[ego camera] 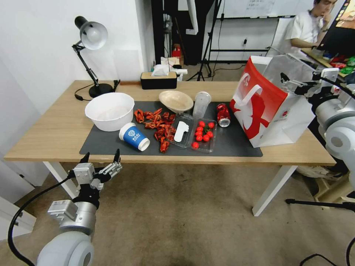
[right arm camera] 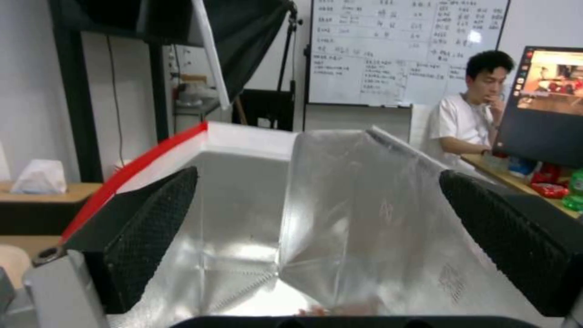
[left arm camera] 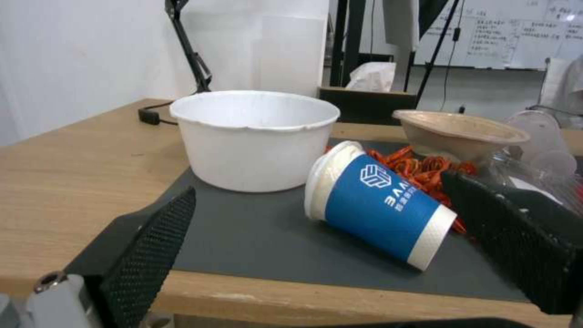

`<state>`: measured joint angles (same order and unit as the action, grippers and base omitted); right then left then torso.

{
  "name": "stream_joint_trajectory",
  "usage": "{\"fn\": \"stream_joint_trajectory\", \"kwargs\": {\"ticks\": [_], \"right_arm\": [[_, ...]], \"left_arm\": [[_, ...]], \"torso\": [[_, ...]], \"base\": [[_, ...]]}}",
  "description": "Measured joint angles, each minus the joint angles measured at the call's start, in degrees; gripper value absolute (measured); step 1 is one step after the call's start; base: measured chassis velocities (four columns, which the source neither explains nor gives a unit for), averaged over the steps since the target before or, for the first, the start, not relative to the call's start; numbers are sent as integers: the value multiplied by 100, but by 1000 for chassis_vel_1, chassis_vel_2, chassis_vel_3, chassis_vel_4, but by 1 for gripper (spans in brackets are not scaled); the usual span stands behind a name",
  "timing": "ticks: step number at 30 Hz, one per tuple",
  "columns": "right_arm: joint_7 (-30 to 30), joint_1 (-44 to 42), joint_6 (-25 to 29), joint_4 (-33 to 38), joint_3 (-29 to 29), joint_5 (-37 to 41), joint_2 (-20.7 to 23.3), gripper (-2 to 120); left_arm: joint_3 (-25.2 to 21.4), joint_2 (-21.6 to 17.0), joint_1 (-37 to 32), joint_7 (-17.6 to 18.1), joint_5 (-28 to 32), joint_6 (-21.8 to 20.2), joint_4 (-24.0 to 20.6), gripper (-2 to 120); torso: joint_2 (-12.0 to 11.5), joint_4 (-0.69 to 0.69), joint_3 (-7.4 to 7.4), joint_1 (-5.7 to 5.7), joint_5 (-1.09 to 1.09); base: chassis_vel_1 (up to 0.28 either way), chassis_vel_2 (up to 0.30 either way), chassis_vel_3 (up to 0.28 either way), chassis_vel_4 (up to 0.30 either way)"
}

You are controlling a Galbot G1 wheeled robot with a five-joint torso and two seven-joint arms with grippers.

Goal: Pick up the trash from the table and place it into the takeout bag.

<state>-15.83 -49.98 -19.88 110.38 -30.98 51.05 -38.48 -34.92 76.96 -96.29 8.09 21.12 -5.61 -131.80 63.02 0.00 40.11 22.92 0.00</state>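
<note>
On the table (ego camera: 55, 129), a blue-and-white paper cup (ego camera: 134, 137) (left arm camera: 380, 210) lies on its side on the dark mat (ego camera: 236, 142). Behind it are red shell scraps (ego camera: 157, 125), a beige bowl (ego camera: 176, 100), a clear plastic cup (ego camera: 201, 104) and a crushed red can (ego camera: 223, 114). The red-and-white takeout bag (ego camera: 270, 107) stands open at the right. My left gripper (ego camera: 102, 154) (left arm camera: 319, 187) hangs open just off the table's front edge, facing the paper cup. Over the bag's mouth my right gripper (ego camera: 290, 82) (right arm camera: 316, 228) is open and empty, looking at the foil lining (right arm camera: 340, 218).
A large white bowl (ego camera: 110, 110) (left arm camera: 255, 136) stands left of the paper cup. Two clear trays (ego camera: 194, 135) hold a white piece and red tomatoes. A desk lamp (ego camera: 91, 55) and a tissue box (ego camera: 159, 78) stand at the back edge.
</note>
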Motion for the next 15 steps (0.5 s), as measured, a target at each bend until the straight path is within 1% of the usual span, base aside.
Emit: {"fn": "stream_joint_trajectory", "kwargs": {"ticks": [2, 4, 10, 15], "right_arm": [[41, 3, 82, 37, -3, 47, 7, 100], [151, -10, 399, 125, -7, 141, 9, 100], [191, -98, 566, 365, -22, 243, -21, 100], [227, -374, 696, 652, -161, 294, -64, 100]], "left_arm": [[2, 9, 4, 0, 1, 0, 0, 100], [3, 20, 12, 0, 2, 0, 6, 100], [-3, 42, 23, 0, 3, 0, 13, 100], [-17, 58, 13, -2, 3, 0, 11, 100]], "torso": [[0, 0, 0, 0, 0], [1, 0, 0, 0, -1], [0, 1, 0, 0, 0], [0, 0, 0, 0, -1]], "base": [[0, 0, 0, 0], [0, 0, 0, 0], [0, 0, 0, 0], [0, 0, 0, 0]]}}
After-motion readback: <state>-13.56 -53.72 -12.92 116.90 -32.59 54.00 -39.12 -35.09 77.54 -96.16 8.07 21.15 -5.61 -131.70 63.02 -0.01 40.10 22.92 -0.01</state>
